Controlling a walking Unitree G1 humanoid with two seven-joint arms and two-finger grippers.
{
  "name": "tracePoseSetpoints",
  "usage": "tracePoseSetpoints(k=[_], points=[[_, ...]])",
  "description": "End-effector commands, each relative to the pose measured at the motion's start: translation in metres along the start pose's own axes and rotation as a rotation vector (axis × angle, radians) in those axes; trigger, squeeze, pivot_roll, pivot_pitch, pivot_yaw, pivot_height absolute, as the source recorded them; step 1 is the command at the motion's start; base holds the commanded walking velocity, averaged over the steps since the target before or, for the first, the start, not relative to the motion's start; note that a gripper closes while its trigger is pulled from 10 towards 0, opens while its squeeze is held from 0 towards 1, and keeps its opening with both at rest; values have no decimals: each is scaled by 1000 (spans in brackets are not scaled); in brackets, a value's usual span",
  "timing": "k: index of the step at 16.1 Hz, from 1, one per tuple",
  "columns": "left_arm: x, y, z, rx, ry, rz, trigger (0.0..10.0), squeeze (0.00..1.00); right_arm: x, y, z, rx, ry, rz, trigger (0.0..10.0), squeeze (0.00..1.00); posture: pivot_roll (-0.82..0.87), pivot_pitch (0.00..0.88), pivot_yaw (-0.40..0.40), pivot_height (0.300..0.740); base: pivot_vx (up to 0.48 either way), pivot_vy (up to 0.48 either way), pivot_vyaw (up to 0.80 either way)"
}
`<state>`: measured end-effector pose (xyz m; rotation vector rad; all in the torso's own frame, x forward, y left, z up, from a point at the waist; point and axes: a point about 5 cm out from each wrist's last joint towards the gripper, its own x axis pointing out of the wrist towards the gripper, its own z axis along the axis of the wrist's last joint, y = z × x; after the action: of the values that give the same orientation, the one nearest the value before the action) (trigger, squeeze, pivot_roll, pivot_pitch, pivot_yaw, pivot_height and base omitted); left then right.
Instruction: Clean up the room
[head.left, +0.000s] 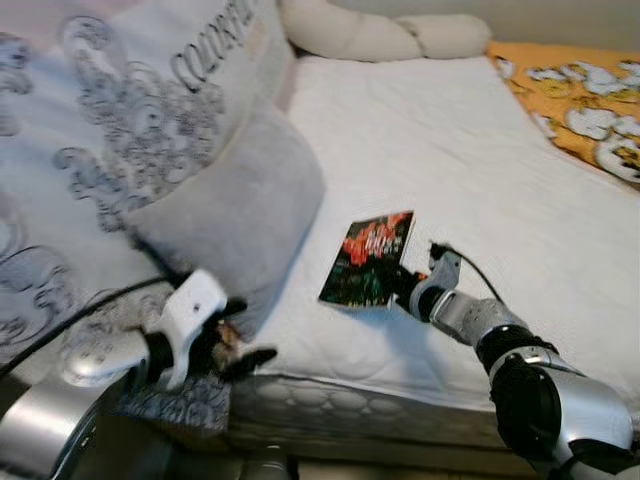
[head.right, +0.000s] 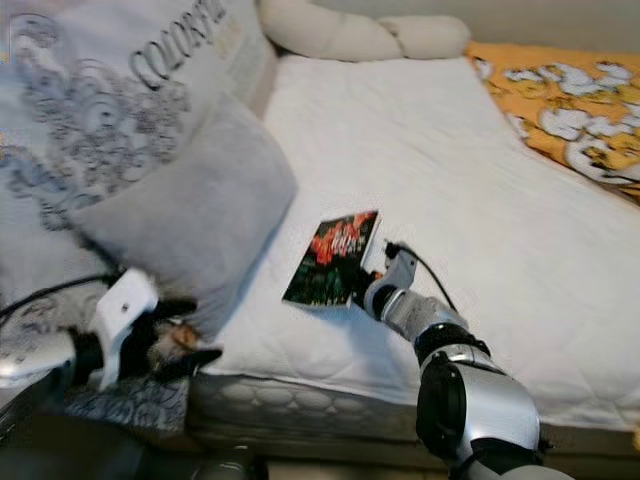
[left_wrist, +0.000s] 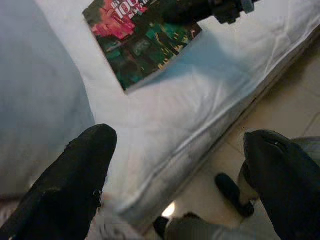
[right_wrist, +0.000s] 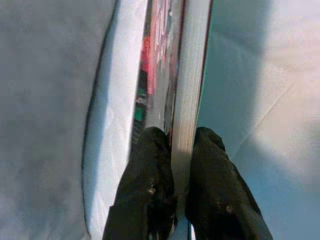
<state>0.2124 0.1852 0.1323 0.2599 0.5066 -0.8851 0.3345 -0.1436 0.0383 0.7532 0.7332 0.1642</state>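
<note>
Nearest to the head camera is the right arm, which reaches forward over the edge of the bed (head.left: 480, 180). At its end the right gripper (right_wrist: 182, 150) is closed on the book (head.left: 368, 258): in the right wrist view one black finger lies on the cover and the other on the far side of the page block, with the white pages pressed between them. The hold is at one corner only, on the side of the book closest to the wrist. The rest of the book goes away from the fingers and, as far as I can tell, is held up off the white mattress.

Beyond the book, on the side away from the right gripper, is the grey pillow (head.left: 235, 215), near but not touching the cover. The left gripper (left_wrist: 177, 165) hangs at the mattress edge below this pillow, its fingers spread wide and holding nothing; it looks along the sheet towards the book.

To do this step well, I think the robot should move slowly and keep the squeeze firm. A corner hold lets the heavy free end hang down, so the book may turn between the fingers or slip out. It is better to keep it clear of the sheet, so that the cover does not drag or fold, while carrying it away. The cable beside the right wrist must stay free of the book.
</note>
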Motion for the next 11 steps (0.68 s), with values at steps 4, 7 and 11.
tracePoseSetpoints(k=[4,7,11], points=[[-15,-7,4,-7,4,42,10000,0,2,1,9,-35,-98,-99,10000,1000,449,0,34,740,0,0,0],[-15,-9,4,-20,5,52,10000,0,2,-1,10,-40,-128,-122,10000,1000,441,0,35,740,0,0,0],[-7,-10,1,-31,15,39,10000,0,-4,-8,21,-110,-151,-135,10000,1000,393,0,39,740,0,0,0]])
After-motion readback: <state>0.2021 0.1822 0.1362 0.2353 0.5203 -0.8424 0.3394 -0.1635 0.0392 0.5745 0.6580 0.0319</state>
